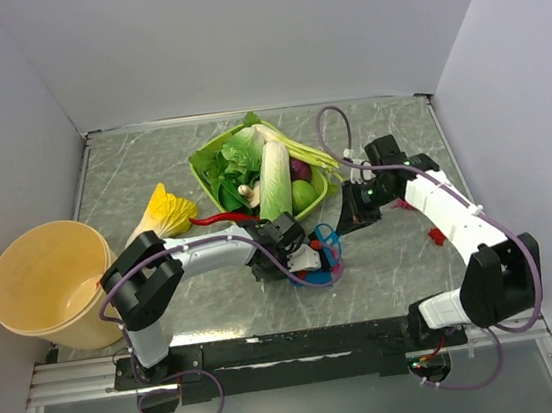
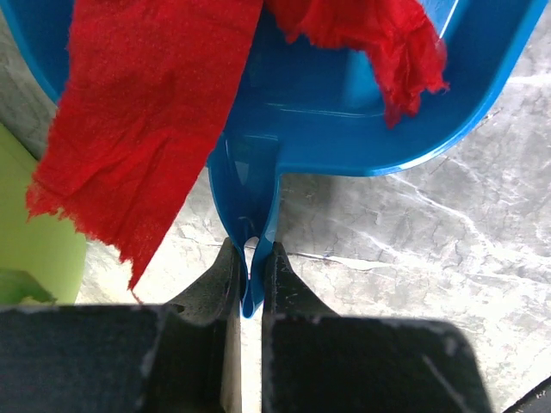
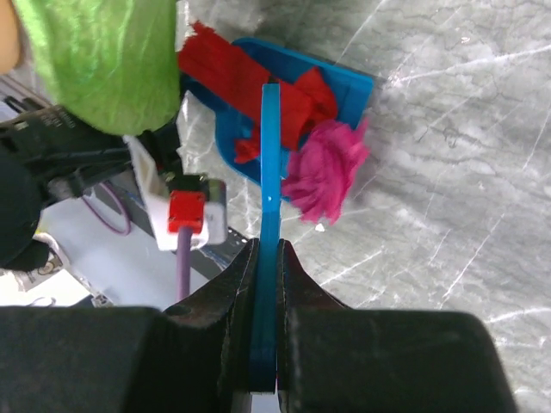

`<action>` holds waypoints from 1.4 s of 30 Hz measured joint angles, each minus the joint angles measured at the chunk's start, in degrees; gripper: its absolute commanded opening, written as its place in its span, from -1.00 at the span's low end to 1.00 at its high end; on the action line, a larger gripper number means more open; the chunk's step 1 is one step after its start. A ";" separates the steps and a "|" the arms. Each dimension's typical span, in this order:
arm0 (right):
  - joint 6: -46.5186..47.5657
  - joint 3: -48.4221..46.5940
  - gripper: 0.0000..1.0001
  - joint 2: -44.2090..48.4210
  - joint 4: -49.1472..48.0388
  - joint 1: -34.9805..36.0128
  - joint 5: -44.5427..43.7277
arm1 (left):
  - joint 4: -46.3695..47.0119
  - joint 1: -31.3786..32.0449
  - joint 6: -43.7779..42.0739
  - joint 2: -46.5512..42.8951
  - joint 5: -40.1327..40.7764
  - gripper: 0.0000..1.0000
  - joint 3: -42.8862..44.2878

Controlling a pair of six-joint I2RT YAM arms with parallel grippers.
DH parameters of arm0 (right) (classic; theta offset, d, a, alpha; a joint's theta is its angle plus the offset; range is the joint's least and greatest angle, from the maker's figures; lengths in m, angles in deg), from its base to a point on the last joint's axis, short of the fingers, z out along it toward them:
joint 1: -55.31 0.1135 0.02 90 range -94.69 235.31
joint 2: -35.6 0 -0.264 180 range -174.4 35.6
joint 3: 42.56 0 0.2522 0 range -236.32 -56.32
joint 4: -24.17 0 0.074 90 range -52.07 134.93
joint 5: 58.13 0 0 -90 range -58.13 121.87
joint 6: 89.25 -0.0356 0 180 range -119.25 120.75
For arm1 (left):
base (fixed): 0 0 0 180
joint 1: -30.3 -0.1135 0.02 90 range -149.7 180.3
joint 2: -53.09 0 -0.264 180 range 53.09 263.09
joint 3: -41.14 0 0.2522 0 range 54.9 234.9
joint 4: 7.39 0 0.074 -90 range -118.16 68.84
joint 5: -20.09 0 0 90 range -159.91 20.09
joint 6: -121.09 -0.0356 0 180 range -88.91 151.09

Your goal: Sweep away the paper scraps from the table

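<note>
Blue plastic first: left gripper (image 2: 252,251) is pinched hard on the thin handle fin of the dustpan (image 2: 344,120), with only the fin between the jaws. — Obs 1

Noted. Right gripper (image 3: 269,249) clamps the flat blue blade (image 3: 272,155) edge-on, with its far end reaching the pan's mouth. — Obs 2

Paper scraps (image 2: 146,129): a wide red strip and a frayed red piece lie in the pan, and the strip drapes over its rim. A magenta tuft (image 3: 325,176) sits at the pan's lip, just beside the blade and partly on the table (image 3: 465,172), as far as I can tell. A few red bits (image 1: 436,237) lie well apart from the pan, by the right forearm. — Obs 1

Handling, judged: thin crepe-like paper, very light, limp, no stiffness. The tuft will likely squash and roll rather than slide. Strips may cling to the blade or flutter. — Obs 2

So no pinching. Take each scrap from its far side, blade edge low against the tabletop, and push toward the pan. Keep the pan level, or the draped strip could slip off. — Obs 1
</note>
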 measured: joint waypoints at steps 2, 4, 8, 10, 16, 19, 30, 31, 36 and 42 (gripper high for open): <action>0.02 0.00 -1.00 1.60 0.70 -0.83 1.22 | 0.57 -0.02 0.24 -0.24 -0.09 -0.98 -0.37; -0.04 0.00 -1.00 3.52 1.22 -2.10 3.28 | 1.70 -0.24 0.52 -0.81 -0.52 -0.98 -1.11; 0.48 -0.50 -1.00 7.30 2.58 -4.85 5.05 | 2.95 -0.76 1.03 -1.46 -1.38 -0.98 -1.99; 2.01 -2.40 -1.00 8.48 3.93 -5.51 1.97 | 3.04 -0.81 1.25 -1.46 -1.38 -0.98 -1.97; 5.70 -3.96 -1.00 10.43 4.00 -5.88 -16.98 | 1.20 -0.85 1.25 -1.46 -1.36 -0.98 -1.68; 6.05 -1.20 -1.00 9.99 3.93 -5.88 -21.86 | -0.72 -0.85 0.96 -1.46 -0.76 -0.98 -1.64; 4.90 5.44 -1.00 1.73 0.94 -5.86 -19.41 | -1.79 -0.44 0.83 1.29 0.76 -0.98 1.70; 4.44 5.29 -1.00 1.29 0.55 -5.75 -17.77 | -1.88 -0.33 0.90 1.70 0.76 -0.98 2.16; 2.73 4.59 -1.00 -0.76 -0.57 -3.02 -10.40 | -1.92 0.28 1.33 4.24 0.70 -0.98 5.60; 1.05 4.50 -1.00 0.07 -0.46 -0.96 -6.56 | -1.60 0.37 2.43 4.85 0.22 -0.98 6.54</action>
